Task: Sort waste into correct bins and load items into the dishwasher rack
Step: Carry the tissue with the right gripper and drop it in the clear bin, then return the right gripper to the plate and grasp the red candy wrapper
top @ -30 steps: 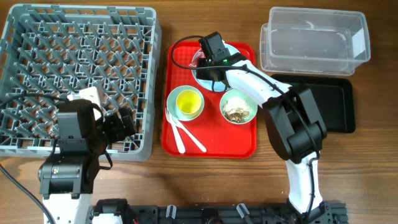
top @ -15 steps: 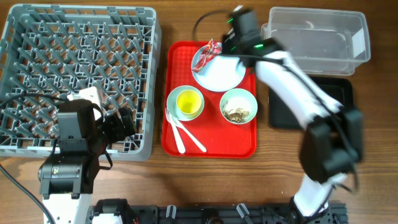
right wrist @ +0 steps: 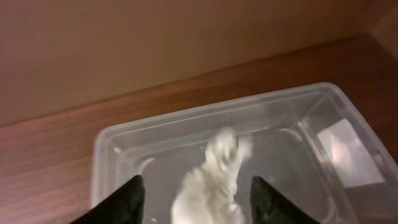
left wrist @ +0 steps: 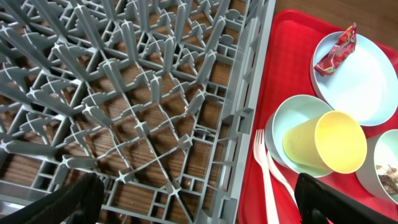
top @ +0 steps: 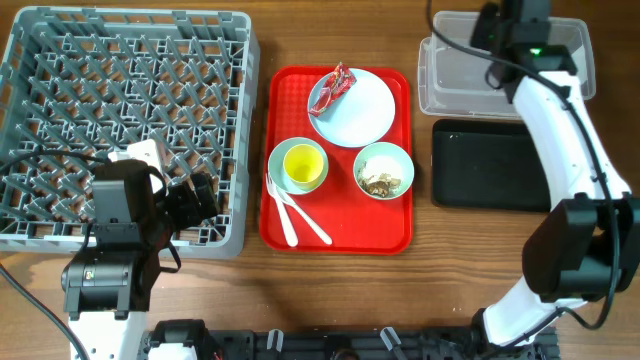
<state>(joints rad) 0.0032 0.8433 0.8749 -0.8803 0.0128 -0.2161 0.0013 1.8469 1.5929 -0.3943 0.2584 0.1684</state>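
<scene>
The white tissue (right wrist: 214, 174) is being dropped into the clear tub (right wrist: 186, 121) by the newly spread right fingers (right wrist: 132, 200): one waste item is being binned. Left fingers (left wrist: 68, 202) are being held spread.

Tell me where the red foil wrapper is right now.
In the overhead view the red foil wrapper lies on the upper-left edge of the white plate, at the far end of the red tray.
</scene>
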